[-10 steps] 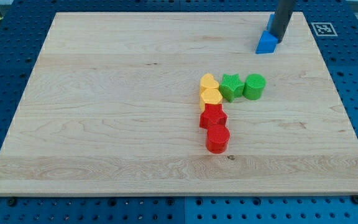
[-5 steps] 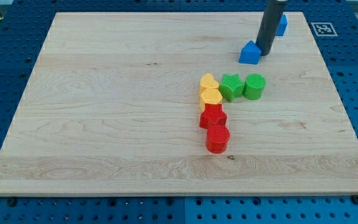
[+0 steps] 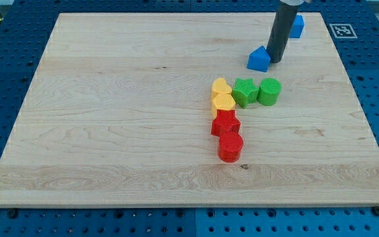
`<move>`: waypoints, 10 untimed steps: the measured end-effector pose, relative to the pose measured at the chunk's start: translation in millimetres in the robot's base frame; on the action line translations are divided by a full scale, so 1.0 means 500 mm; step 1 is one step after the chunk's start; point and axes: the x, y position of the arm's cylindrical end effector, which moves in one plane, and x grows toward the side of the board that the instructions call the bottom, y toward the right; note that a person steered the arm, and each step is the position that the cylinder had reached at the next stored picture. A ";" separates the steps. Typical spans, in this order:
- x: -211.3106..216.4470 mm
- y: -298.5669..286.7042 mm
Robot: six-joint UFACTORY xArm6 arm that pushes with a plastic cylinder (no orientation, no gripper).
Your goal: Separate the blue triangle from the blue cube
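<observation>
The blue triangle (image 3: 258,60) lies on the wooden board (image 3: 110,112) toward the view's top right. My tip (image 3: 275,61) touches its right side. The blue cube (image 3: 297,26) sits near the board's top right corner, partly hidden behind the rod, well apart from the triangle.
A cluster sits at the board's middle: a yellow heart (image 3: 221,87), a yellow hexagon (image 3: 224,103), a green star (image 3: 245,91), a green cylinder (image 3: 269,91), a red star (image 3: 226,123) and a red cylinder (image 3: 230,146). A fiducial marker (image 3: 343,30) lies off the board's top right.
My tip has moved down and left, pushing the blue triangle away from the blue cube toward the green blocks. The cube has stayed in place.
</observation>
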 end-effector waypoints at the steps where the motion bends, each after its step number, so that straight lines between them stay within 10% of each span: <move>1: 0.000 -0.008; 10: 0.025 -0.188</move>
